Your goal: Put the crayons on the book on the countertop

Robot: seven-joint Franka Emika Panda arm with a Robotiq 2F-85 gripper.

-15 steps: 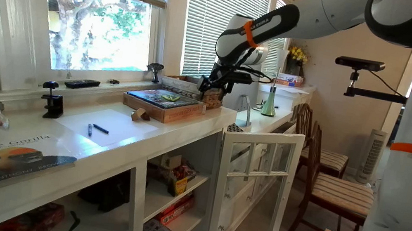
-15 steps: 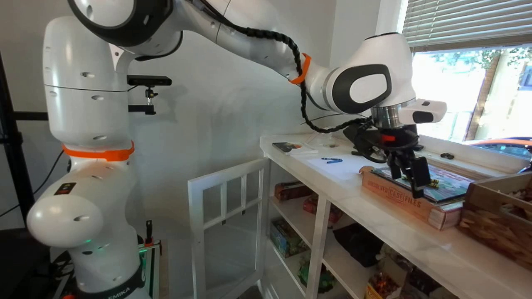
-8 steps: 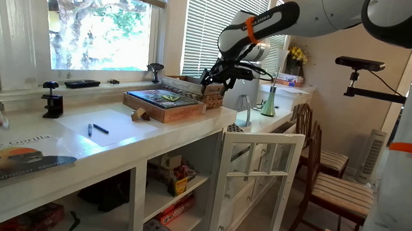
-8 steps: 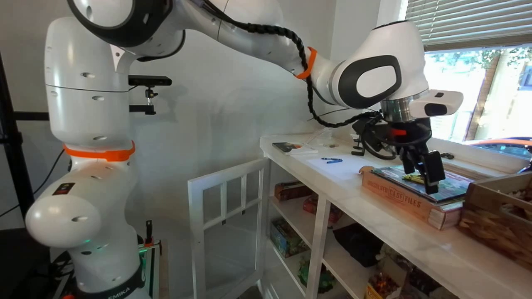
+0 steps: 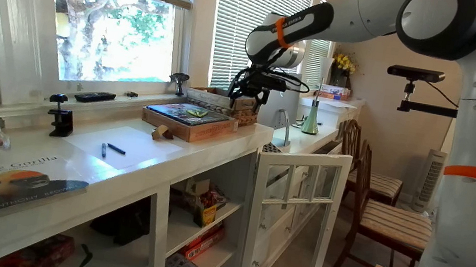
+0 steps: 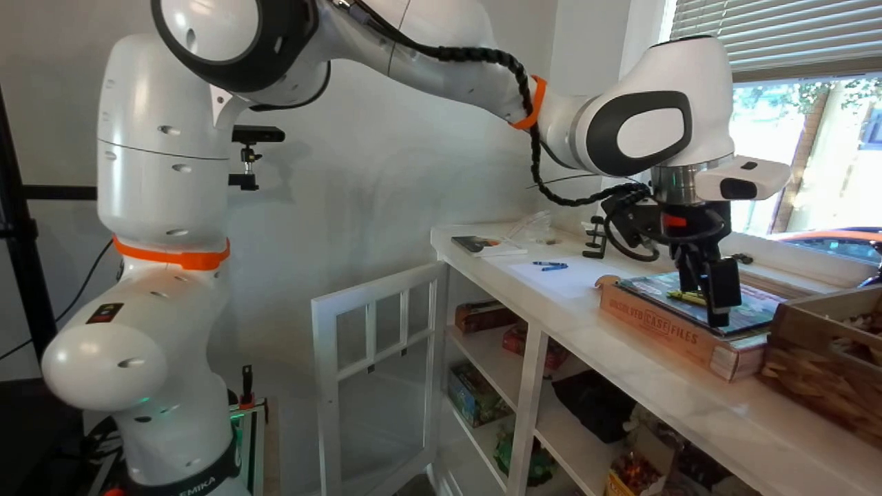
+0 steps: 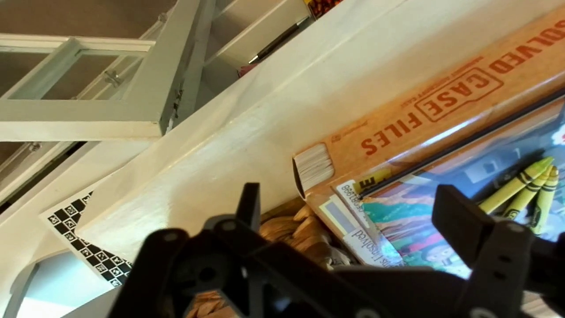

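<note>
Now that our black two-fingered gripper [image 7: 348, 196] has slid toward the brown wood-and-wicker basket [image 6: 820, 358], its jaws no longer cut across the middle of the three yellow-green wax crayons [image 6: 688, 297] in an exterior view. We see those crayons lying together on the glossy picture book with the teal-and-blue cover [image 7: 485, 168], which rests on an orange-brown cardboard box [image 7: 441, 104] toward the basket end of the long white counter [image 7: 247, 154]. The jaws are spread wide with nothing between them; in the wrist view one shows against the book beside the crayons, the other against the counter. Since the trio has kept its place, we judge that group set down and ourselves moving clear of it or lining up anew. Two dark-blue crayon-like sticks [image 5: 116, 149] lie unmoved on a white paper sheet [image 5: 135, 140], between the counter's front edge and its window side, well apart from the book; if the task counts them, we reckon it unfinished, though we cannot tell whether it does.
</note>
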